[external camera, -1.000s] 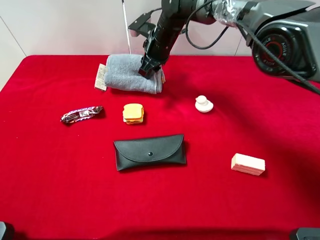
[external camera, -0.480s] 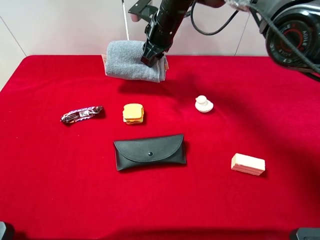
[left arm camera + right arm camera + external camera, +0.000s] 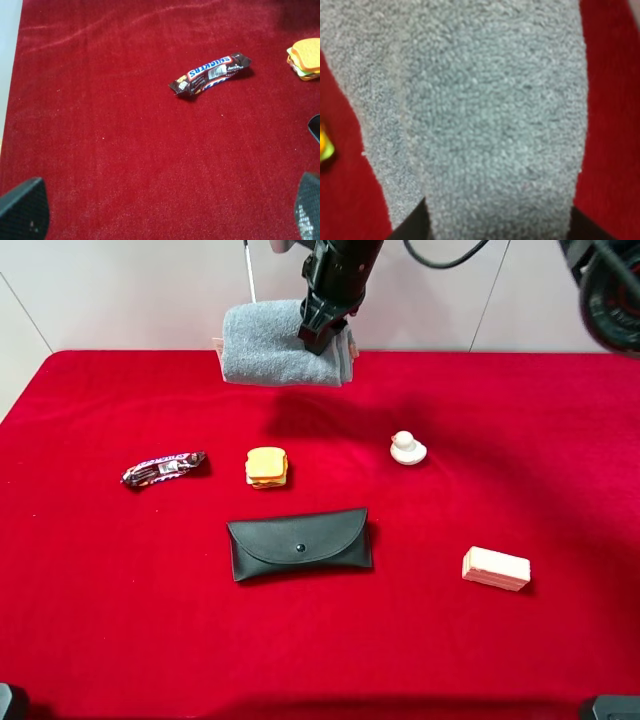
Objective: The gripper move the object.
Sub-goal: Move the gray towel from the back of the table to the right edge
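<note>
grey towel (image 3: 268, 344) aloft, long axis left-right

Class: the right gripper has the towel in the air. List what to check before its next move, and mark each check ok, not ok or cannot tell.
1. Right gripper shut on towel: ok.
2. Towel off the red cloth, shadow beneath: ok.
3. Towel folded, nothing dangling: ok.
4. Grip depth; towel fills the right wrist view: cannot tell.
5. Sandwich, duck and pouch lie apart from the towel: ok.
6. Left gripper open, away by the Snickers: ok.
</note>
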Controlling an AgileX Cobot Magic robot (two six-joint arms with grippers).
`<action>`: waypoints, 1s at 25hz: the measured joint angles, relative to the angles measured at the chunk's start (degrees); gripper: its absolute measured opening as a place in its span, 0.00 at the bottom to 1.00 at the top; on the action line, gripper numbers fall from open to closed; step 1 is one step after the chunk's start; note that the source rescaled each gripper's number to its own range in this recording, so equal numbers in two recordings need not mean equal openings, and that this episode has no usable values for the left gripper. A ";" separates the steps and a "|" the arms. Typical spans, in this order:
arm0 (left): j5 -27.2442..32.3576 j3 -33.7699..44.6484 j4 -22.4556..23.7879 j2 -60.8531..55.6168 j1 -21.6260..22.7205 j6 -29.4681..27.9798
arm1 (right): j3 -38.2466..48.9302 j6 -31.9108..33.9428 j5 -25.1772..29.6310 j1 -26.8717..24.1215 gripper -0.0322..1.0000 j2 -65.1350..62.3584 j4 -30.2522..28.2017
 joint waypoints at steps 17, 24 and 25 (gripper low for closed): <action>0.00 0.00 0.00 0.00 0.00 0.00 | 3.53 -0.05 4.21 0.00 0.03 -8.09 -3.58; 0.00 0.00 0.00 0.00 0.00 0.00 | 13.72 -0.05 4.21 -0.23 0.03 -15.04 -5.93; 0.00 0.00 0.00 0.00 0.00 0.00 | 15.15 -0.05 4.21 -0.59 0.03 -15.93 -6.06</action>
